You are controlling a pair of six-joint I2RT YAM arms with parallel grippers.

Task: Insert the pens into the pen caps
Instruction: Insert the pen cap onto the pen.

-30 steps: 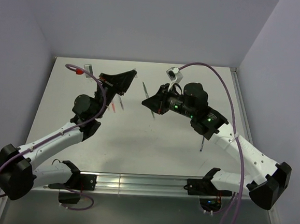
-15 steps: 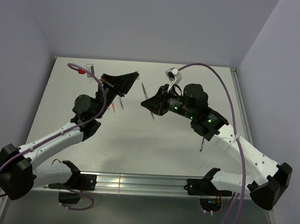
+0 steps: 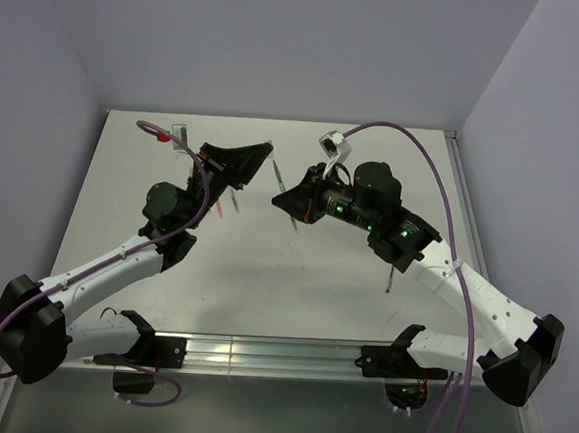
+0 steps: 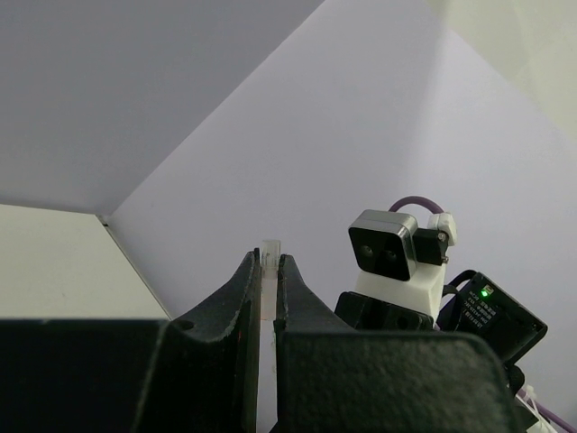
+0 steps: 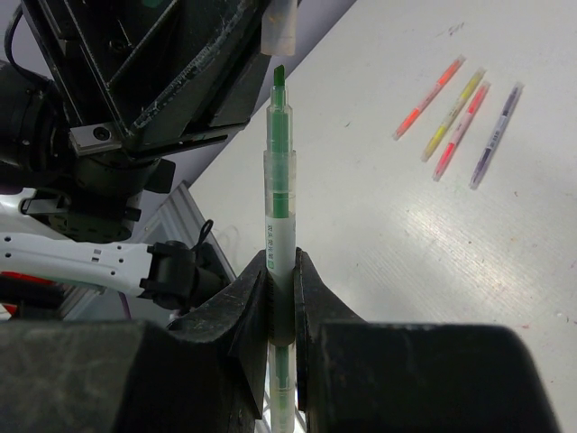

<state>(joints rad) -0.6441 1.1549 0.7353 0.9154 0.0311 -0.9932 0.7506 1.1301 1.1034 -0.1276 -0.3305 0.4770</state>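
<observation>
Mid-air above worktop [image 5: 406, 234]: left end effector [image 4: 267, 275] pinched nearly shut on pale cap [image 4: 270, 245]; right end effector [image 5: 281, 271] clamps green pen [image 5: 279, 189], tip just short of cap's mouth. Risk: slight misalignment, tip glances rim, cap pivots or pops free.

Glossy plastic pen [image 5: 279, 189], scuffed table [image 5: 406, 262]
</observation>
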